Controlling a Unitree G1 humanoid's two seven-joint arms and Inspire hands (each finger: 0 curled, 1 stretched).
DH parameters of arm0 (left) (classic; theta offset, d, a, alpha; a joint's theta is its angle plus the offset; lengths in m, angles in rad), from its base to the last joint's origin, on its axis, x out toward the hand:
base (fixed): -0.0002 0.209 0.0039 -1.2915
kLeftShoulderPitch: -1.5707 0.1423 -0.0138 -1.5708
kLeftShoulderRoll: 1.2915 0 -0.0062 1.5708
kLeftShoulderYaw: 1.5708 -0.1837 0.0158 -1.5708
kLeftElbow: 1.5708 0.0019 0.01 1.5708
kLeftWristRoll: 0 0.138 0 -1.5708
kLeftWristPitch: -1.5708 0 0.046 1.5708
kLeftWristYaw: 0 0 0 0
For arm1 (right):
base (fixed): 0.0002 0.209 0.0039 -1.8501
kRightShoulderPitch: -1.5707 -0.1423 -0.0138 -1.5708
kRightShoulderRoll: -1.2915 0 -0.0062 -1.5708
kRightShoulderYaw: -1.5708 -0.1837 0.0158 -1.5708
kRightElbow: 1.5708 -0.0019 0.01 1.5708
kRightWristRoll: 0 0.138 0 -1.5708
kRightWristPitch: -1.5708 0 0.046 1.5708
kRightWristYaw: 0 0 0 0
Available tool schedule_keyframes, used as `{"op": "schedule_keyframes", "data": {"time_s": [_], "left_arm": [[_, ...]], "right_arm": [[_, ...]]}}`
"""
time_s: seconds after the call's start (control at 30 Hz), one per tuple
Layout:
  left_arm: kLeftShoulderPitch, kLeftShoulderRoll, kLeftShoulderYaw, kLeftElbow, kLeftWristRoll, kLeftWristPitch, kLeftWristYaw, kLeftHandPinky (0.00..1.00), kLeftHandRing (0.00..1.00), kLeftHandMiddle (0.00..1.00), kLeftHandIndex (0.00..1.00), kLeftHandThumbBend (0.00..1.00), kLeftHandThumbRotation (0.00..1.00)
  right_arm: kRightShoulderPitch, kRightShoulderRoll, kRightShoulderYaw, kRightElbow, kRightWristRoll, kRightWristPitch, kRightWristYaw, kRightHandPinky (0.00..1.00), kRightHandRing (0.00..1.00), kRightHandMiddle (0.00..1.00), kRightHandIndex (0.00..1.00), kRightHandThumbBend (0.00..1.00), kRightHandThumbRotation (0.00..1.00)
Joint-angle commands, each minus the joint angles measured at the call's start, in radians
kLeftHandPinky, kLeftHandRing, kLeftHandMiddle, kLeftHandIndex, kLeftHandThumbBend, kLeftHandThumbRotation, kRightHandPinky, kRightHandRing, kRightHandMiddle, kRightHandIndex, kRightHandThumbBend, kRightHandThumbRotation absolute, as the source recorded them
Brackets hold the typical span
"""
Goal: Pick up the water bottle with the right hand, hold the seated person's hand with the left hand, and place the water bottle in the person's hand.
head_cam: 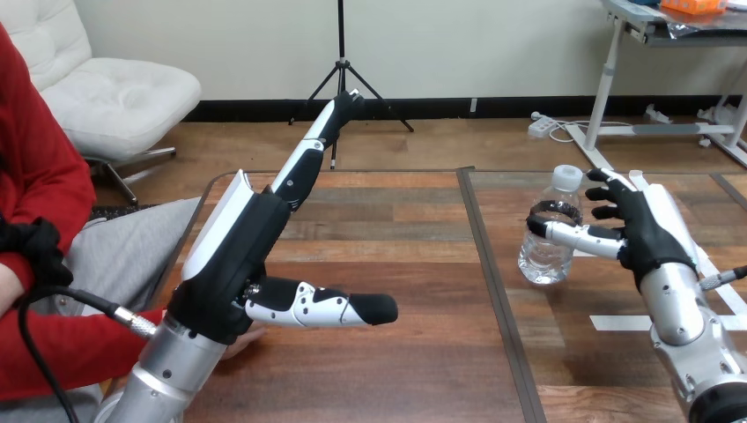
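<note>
Grasp step | our right hand, fingers still open, reaches its thumb round the water bottle, upright on the table | left hand fingers straight, empty | we'd close the grip, then lift vertically.

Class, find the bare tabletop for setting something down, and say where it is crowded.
The widest bare patch of the wooden table lies between the left hand and the water bottle. The near edge below the bottle is also free. Crowded where the right hand is at the bottle.
</note>
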Motion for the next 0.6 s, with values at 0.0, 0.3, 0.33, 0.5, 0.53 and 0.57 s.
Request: {"op": "schedule_keyframes", "data": {"time_s": [0.0,0.3,0.33,0.5,0.53,0.57], "left_arm": [[-0.020,0.017,0.025,-0.051,-0.013,-0.014,0.009,1.00,1.00,1.00,1.00,1.00,0.52],[-0.011,0.019,0.035,-0.065,-0.008,-0.011,0.011,1.00,1.00,1.00,1.00,1.00,0.54],[-0.012,0.020,0.035,-0.064,-0.010,-0.013,0.009,1.00,1.00,1.00,1.00,1.00,0.54],[-0.010,0.023,0.033,-0.069,-0.027,-0.006,-0.002,1.00,1.00,1.00,1.00,1.00,0.55],[-0.008,0.023,0.033,-0.071,-0.031,-0.002,-0.003,1.00,1.00,1.00,1.00,1.00,0.55],[-0.007,0.024,0.033,-0.073,-0.033,0.000,-0.004,1.00,1.00,1.00,1.00,1.00,0.55]], "right_arm": [[-0.100,0.017,-0.005,0.017,0.023,-0.047,-0.010,0.68,0.82,0.87,0.90,1.00,0.43],[-0.106,0.023,-0.001,0.055,0.029,-0.046,-0.006,0.68,0.83,0.88,0.91,1.00,0.45],[-0.105,0.026,-0.002,0.059,0.032,-0.049,-0.008,0.69,0.84,0.88,0.91,1.00,0.45],[-0.105,0.033,-0.003,0.079,0.043,-0.063,-0.011,0.72,0.84,0.88,0.91,1.00,0.44],[-0.104,0.035,-0.002,0.082,0.044,-0.064,-0.012,0.72,0.84,0.88,0.91,1.00,0.44],[-0.103,0.036,-0.001,0.084,0.045,-0.066,-0.013,0.72,0.84,0.88,0.90,1.00,0.44]]}}
